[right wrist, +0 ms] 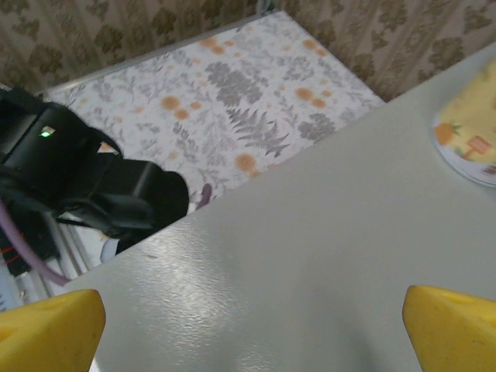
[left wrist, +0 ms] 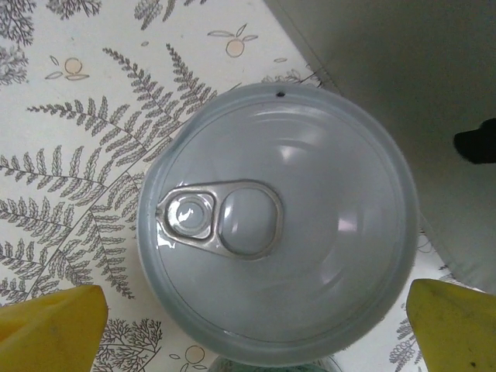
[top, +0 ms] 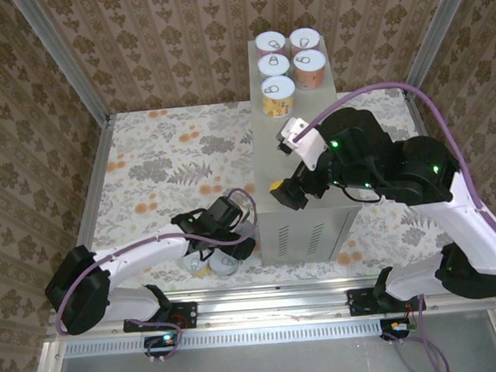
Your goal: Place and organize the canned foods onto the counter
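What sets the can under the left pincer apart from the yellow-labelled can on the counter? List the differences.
1. The floor can stands on the floral floor beside the counter; the yellow-labelled can stands on the counter's top.
2. The floor can sits below the open left pincer, framed by its fingers; the yellow-labelled can stands free, with the open right pincer apart from it.
Shared: both are upright, with silvery pull-tab lids.

Floral-print tabletop (top: 170,166) lying under even light, brown damask wallpaper (top: 153,48) rising behind and beside it, aluminium posts (top: 62,61) slanting from its far corners, aluminium rail (top: 273,297) running along its near edge
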